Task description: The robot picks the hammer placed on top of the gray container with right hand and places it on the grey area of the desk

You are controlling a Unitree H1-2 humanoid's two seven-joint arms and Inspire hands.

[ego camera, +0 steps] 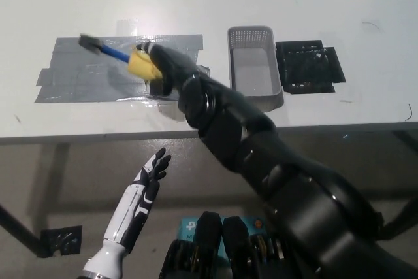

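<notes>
The black right hand is gripping the yellow-handled hammer with the blue shaft and dark head, which is sticking out up and to the robot's left, over the patch of grey tape on the white desk. It's looking like a straight drop from here, the empty grey mesh container sitting well to the right. The white left hand is just held up in front of the desk edge, fingers loosely spread, holding nothing.

One hammer, one gray basket, one grey tape patch, one black mat, two robot hands: white, black.
</notes>
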